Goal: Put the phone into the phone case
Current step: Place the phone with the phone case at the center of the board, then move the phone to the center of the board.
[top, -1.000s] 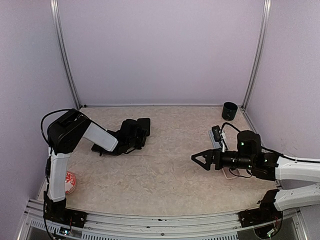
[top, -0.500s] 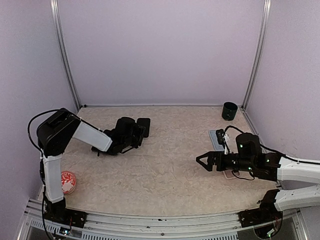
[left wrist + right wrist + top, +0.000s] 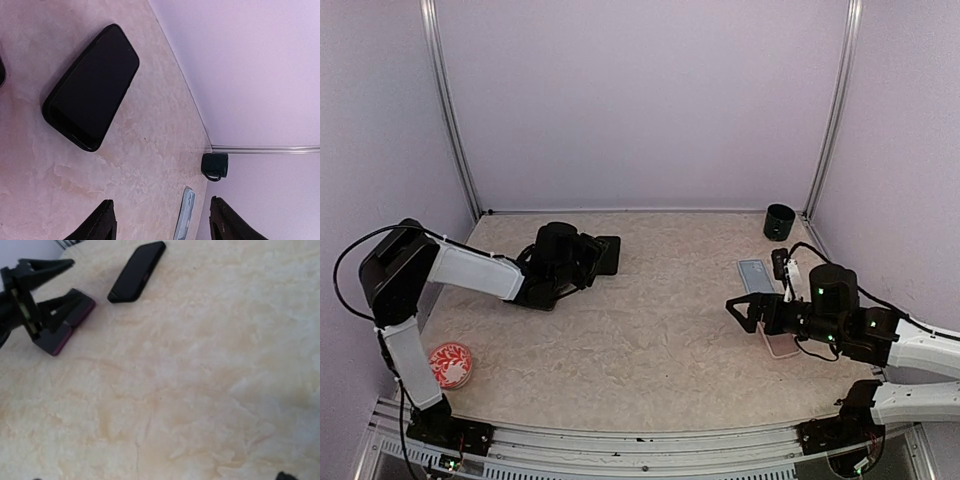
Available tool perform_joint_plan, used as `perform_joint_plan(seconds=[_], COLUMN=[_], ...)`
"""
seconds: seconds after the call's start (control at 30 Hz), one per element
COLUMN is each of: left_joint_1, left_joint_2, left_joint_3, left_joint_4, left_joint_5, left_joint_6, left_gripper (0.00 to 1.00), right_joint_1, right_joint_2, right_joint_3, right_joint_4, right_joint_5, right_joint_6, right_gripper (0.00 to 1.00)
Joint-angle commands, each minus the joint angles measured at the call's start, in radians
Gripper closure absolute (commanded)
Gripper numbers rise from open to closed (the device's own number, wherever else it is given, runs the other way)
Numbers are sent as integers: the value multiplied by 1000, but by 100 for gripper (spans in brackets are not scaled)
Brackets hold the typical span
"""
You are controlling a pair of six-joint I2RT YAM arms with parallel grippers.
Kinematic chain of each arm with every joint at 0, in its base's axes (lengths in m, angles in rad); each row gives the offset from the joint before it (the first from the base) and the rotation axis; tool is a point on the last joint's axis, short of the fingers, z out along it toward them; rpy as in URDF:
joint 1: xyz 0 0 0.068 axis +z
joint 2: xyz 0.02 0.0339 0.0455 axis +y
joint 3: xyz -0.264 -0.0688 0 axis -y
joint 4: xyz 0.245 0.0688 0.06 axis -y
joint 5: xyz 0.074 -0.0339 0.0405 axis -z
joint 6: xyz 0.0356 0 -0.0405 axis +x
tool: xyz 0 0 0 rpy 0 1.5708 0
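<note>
The black phone (image 3: pixel 607 253) lies flat, screen up, at the back left of the table (image 3: pixel 650 350). In the left wrist view the phone (image 3: pixel 92 87) shows a thicker dark rim round its lower edge, like a black phone case, but I cannot tell for sure. My left gripper (image 3: pixel 586 262) stands just left of the phone, apart from it. Its jaws (image 3: pixel 162 222) are open with only bare table between them. My right gripper (image 3: pixel 738 312) hovers open and empty at the right. The right wrist view shows the phone (image 3: pixel 137 271) with the left gripper (image 3: pixel 50 287) beside it.
A black mug (image 3: pixel 779 221) stands in the back right corner. A pale clear case-like piece (image 3: pixel 756 275) lies near it, and another clear piece (image 3: pixel 782 346) lies under my right arm. A dark maroon-edged flat thing (image 3: pixel 70 322) lies under the left gripper. A red patterned dish (image 3: pixel 450 365) sits front left.
My left gripper has opened wider and drawn back left from the phone, and it has risen. The right arm has pulled back toward the right.
</note>
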Motion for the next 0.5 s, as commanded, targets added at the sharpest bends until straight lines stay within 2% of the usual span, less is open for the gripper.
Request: perform_joint_plan(seconds=[0.0,0.13,0.27,0.47], left_joint_1=[0,16,66,145], left_joint_2=[-119,-226,-343,-482], left_joint_3=[-42,-124,-217,-290], left_joint_4=[-97,-160,-192,-264], left_joint_5=[7,-31,-57,-130], left_joint_6=[163,254,337,445], left_gripper=[36,33,23,18], right_joint_1=[-9,-8,-9,-6], right_joint_2=[-23,2,39,101], right_joint_3=[-9,-8,-13,-4], right_joint_4=[5,18,48,91], right_joint_5=[-19,-71,-97,-125], right_joint_6=[-19,-31,-29,-28], right_gripper=[0,0,0,0])
